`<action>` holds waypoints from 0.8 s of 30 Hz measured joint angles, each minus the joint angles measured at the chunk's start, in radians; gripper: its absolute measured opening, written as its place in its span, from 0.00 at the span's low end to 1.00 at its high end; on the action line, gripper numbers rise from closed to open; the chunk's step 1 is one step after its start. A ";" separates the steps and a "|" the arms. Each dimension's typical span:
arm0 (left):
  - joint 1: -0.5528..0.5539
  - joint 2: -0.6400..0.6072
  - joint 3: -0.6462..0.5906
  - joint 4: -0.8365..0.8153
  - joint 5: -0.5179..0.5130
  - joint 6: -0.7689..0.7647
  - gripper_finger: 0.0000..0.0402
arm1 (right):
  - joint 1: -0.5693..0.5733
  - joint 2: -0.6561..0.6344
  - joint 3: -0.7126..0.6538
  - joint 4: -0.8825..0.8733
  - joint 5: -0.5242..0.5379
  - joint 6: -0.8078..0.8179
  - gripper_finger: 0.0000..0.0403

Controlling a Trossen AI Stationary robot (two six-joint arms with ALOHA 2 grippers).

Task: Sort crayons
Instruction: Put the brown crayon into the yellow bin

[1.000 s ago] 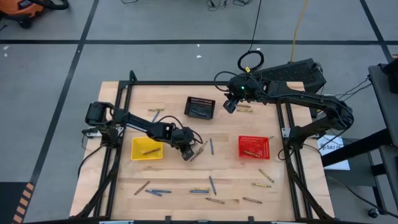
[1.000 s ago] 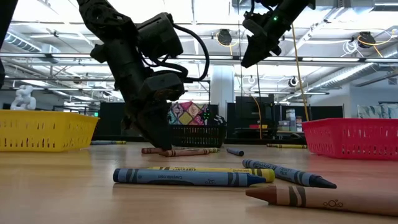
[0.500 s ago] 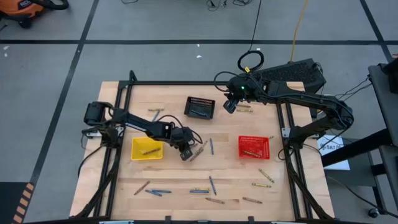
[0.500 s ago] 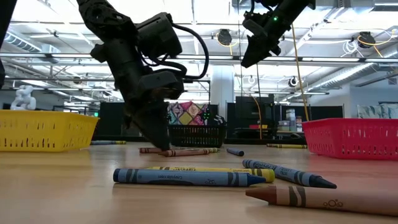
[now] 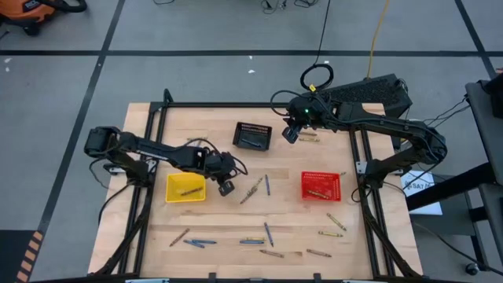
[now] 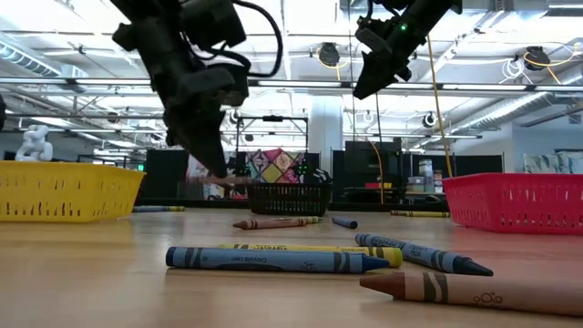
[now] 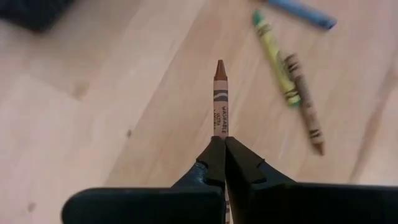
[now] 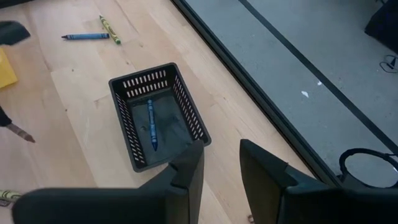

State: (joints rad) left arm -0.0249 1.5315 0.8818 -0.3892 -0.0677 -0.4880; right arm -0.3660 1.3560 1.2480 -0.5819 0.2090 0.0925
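High view: the left gripper (image 5: 225,187) hangs above the table's middle, beside the yellow basket (image 5: 185,188), jaws pinching a brown crayon (image 7: 220,102) around its middle. So short a hold could let it slip. The right gripper (image 5: 290,133) waits parted near the black basket (image 5: 253,136).

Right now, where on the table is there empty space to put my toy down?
Bare wood shows between the yellow basket and the front row of crayons, and behind the yellow basket, left of the black basket. It is crowded along the front edge.
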 joint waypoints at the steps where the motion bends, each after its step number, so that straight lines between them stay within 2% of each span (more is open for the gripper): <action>1: 0.000 -0.011 0.001 0.005 0.000 0.006 0.00 | 0.000 0.000 0.000 0.000 0.000 0.000 0.23; 15: -0.002 -0.225 0.003 -0.215 0.002 0.001 0.00 | 0.000 0.000 0.000 -0.024 0.000 0.000 0.23; 19: -0.008 -0.222 -0.003 -0.207 0.000 0.010 0.00 | 0.000 0.000 0.000 -0.023 0.000 0.000 0.23; 24: -0.024 -0.134 -0.008 -0.200 0.040 0.059 0.00 | 0.000 0.000 0.000 -0.026 0.000 0.000 0.23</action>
State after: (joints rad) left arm -0.0487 1.3979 0.8738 -0.5889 -0.0280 -0.4286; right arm -0.3660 1.3560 1.2476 -0.6075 0.2089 0.0925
